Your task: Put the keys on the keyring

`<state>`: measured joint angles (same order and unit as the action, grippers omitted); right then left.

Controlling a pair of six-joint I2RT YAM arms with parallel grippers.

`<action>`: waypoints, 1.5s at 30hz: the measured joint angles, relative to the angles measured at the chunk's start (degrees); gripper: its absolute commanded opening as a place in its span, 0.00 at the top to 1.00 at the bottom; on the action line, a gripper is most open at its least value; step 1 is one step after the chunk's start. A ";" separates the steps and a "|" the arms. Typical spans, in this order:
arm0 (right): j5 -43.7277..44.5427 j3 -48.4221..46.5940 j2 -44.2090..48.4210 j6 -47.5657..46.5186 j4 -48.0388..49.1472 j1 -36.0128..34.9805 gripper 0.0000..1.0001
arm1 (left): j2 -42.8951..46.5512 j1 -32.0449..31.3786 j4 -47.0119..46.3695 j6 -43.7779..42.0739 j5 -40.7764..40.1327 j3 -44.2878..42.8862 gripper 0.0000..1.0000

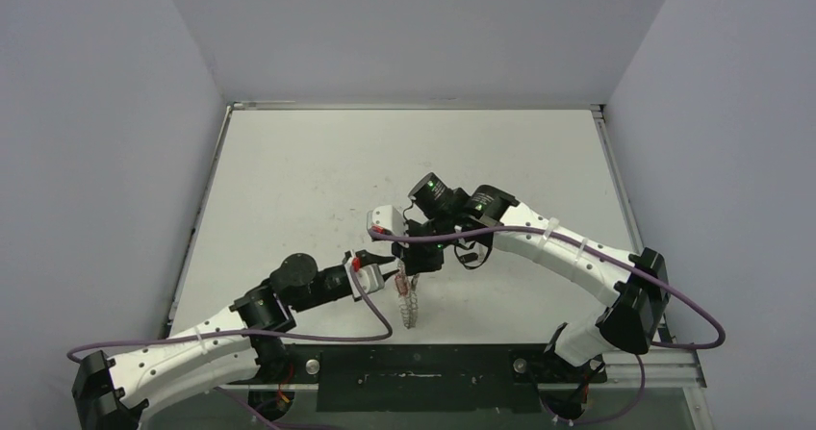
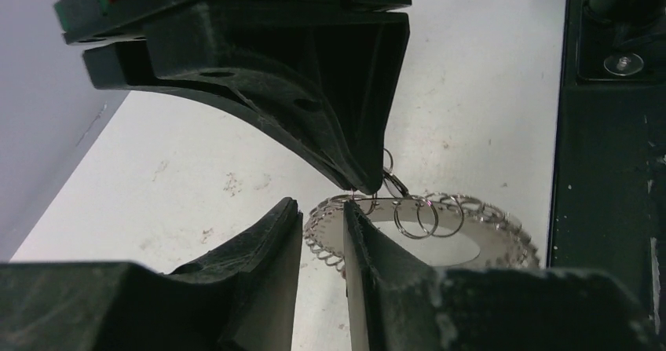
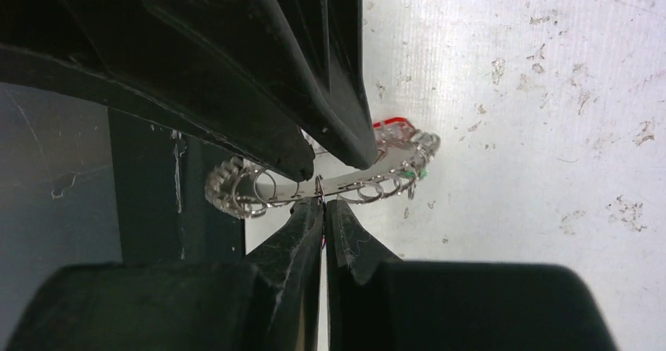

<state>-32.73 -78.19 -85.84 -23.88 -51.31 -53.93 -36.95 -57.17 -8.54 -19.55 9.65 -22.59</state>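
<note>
Right tool (image 3: 323, 203): fingers pressed together, pinching the rim of the keyring (image 1: 411, 302). The keyring stands on edge over the table (image 1: 308, 180), at lower centre of the top view. Left tool (image 2: 322, 210): fingers slightly spread, just beside the keyring's upper rim. The scalloped edge shows in the gap; contact cannot be determined.

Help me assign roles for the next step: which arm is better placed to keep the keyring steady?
Right, probably. The right tool is shut on the keyring at its rim, while the left tool stands open astride that rim, apparently clamping nothing, so it looks freer to move off.
</note>
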 measured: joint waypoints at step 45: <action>1.38 -0.24 0.00 0.26 -1.33 -1.25 1.00 | -8.55 0.17 -4.15 2.43 4.31 0.02 1.00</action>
<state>-31.35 -78.43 -85.84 -23.62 -52.64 -55.18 -45.50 -56.99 -12.69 -17.12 13.96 -22.57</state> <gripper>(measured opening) 0.045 0.012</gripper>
